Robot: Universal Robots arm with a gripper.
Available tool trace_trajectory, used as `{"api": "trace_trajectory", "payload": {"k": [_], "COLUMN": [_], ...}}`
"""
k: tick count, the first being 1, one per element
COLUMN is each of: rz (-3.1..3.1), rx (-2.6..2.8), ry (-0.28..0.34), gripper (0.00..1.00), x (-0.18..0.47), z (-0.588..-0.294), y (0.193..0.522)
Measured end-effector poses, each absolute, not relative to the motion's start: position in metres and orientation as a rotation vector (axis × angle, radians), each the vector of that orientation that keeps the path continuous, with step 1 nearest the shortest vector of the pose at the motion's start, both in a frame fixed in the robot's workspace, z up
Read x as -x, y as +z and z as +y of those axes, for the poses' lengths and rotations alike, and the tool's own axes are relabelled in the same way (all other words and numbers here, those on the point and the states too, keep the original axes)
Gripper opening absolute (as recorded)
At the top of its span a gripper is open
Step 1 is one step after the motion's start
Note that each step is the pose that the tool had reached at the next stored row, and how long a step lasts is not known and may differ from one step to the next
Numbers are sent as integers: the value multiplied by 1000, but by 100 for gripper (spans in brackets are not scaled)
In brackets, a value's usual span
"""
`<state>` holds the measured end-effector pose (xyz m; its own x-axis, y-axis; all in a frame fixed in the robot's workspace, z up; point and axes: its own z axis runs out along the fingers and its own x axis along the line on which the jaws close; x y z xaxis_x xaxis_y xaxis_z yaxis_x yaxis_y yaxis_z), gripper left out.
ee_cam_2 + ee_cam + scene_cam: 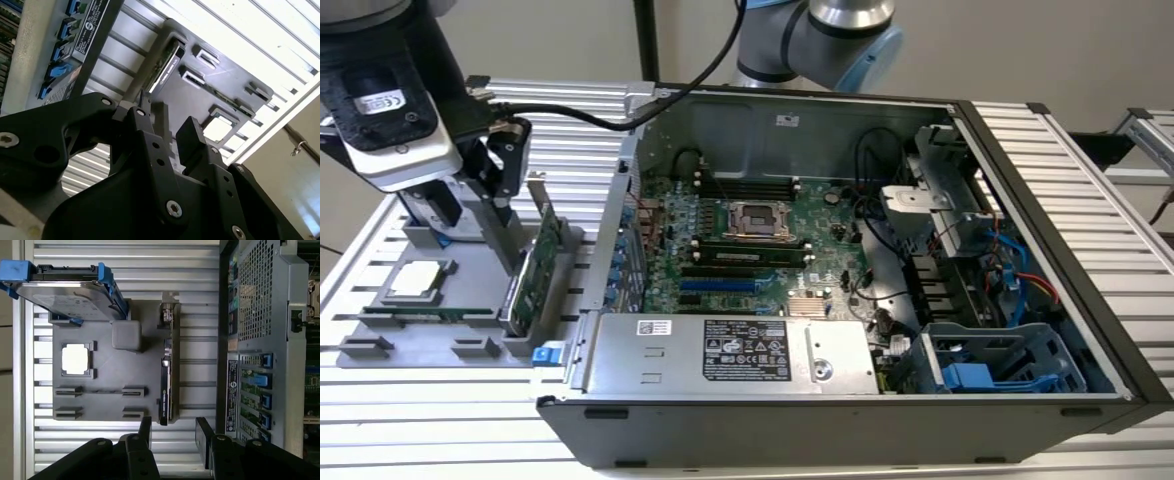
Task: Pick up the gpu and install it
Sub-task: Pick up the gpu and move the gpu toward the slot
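Fingers (202, 432) stand apart; the gpu (166, 375) sits just below their gap, up on its edge in the gray holder (105, 372), so its thin top looks easy to pinch.

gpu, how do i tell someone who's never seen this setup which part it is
Find the open computer case; on the exterior view's left of it lies a grey tray. The gpu is the green card standing on edge along the tray side nearest the case, unlike the flat square silver chip and the blue-railed hard drive.
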<state>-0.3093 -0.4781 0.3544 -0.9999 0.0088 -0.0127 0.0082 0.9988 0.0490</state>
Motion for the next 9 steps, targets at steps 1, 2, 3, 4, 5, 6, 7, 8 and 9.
{"api": "trace_trajectory", "payload": {"k": [1,2,3,4,5,6,7,8,9], "rz": [3128,3128,3128,3128,3128,3128,3128,3128,3128], "rx": [-12,-11,-10,-10,-10,-10,-10,-10,-10], "ry": [77,77,77,77,77,77,77,77,77], "gripper": [100,100,100,100,100,100,100,100,100], "x": [309,309,309,309,309,309,309,309,309], "z": [-477,-477,-476,-476,-475,-474,-474,-473,-473], "y": [354,353,353,352,351,351,350,349,349]}}
